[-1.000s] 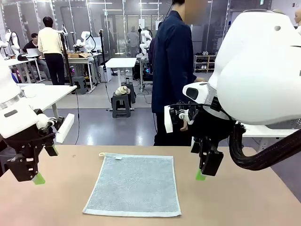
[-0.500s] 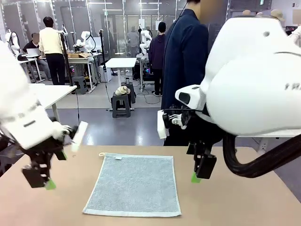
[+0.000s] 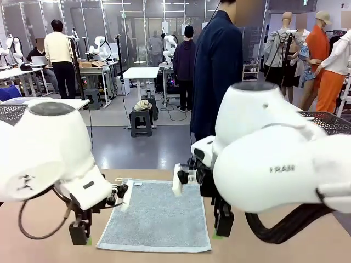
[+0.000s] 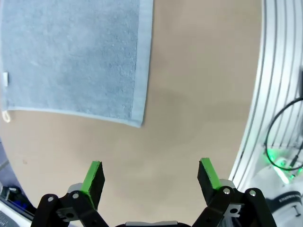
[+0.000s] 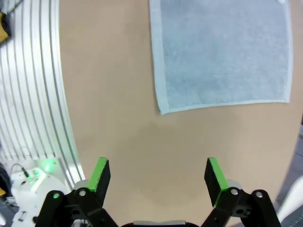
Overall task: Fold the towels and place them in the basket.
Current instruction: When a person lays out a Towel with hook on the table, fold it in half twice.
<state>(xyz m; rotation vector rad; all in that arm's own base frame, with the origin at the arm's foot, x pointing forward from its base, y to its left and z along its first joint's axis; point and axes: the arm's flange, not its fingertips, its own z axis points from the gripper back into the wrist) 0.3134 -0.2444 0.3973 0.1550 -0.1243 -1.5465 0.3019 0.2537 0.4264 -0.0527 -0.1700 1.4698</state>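
The towel [image 3: 156,213] is lying spread flat on the table [image 3: 274,249].
You are seeing the left gripper [image 4: 151,172] and the right gripper [image 5: 158,172] hanging wide open and empty, each beside one near corner of it.

Nubby terry-cloth towel [image 3: 156,216] on a smooth, matt table [image 5: 113,123].
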